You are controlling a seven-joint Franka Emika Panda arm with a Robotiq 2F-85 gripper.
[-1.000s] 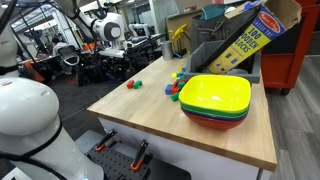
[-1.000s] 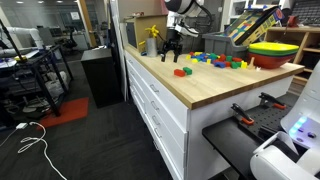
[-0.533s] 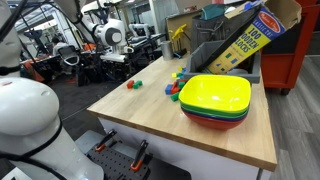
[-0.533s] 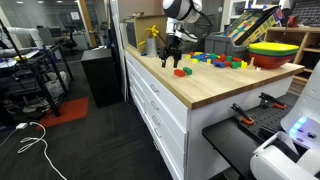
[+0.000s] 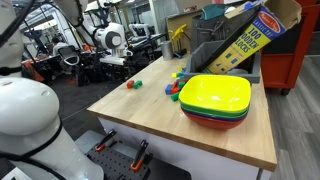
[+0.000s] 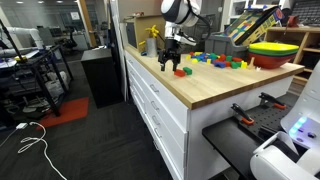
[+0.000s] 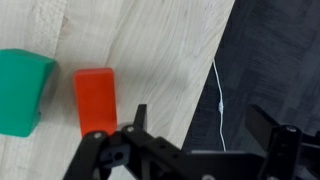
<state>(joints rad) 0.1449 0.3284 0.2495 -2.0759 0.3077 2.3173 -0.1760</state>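
Two loose blocks are lying near the edge of the wooden tabletop (image 7: 160, 40), apart from the main pile of coloured blocks (image 6: 222, 60): a red block (image 7: 95, 100) and, just beside it, a green block (image 7: 22, 92). The red block is resting flat on a long face with its narrow sides facing outward, a lie that a two-finger pinch could probably straddle. The gripper (image 7: 203, 120) is hanging above the table's edge with its jaws spread wide and nothing between them, so it is gripping nothing. In the wrist view one finger is sitting just by the near end of the red block, while the other is hovering out over the dark floor, where a white cable (image 7: 218, 90) is trailing. The pincer is therefore standing off to one side of the block rather than centred over it. In an exterior view the gripper (image 6: 171, 62) is pointing down, close above the wood and near the red block (image 6: 181, 72). Farther along the bench, a stack of bowls (image 5: 215, 98) with a yellow one on top is sitting beside a tilted box of wooden blocks (image 5: 250, 38), well apart from the arm.
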